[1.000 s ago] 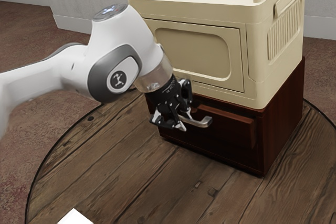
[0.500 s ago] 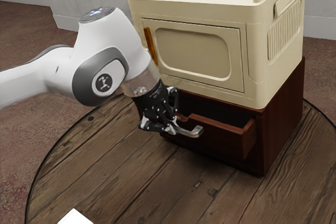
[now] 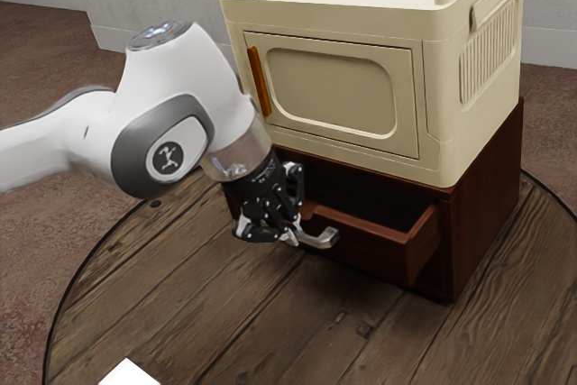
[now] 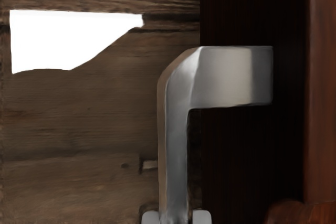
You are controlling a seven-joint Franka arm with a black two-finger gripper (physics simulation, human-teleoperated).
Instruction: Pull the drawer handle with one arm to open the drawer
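Brown wood planks make up the round tabletop (image 3: 180, 313); on it stands the dark red-brown base cabinet (image 3: 487, 196), with the cream cabinet (image 3: 437, 78) on top; the drawer (image 3: 370, 256) juts from the base cabinet's front, partly open, its inside in sight; my gripper (image 3: 293, 232) is clamped on the metal drawer handle (image 3: 320, 239), fingertips against the bar from both sides.

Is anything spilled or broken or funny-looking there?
Nothing looks broken, and the open drawer is just the job. One odd thing: a plain white patch on the wooden table. It has straight edges, and I can't tell what it is.
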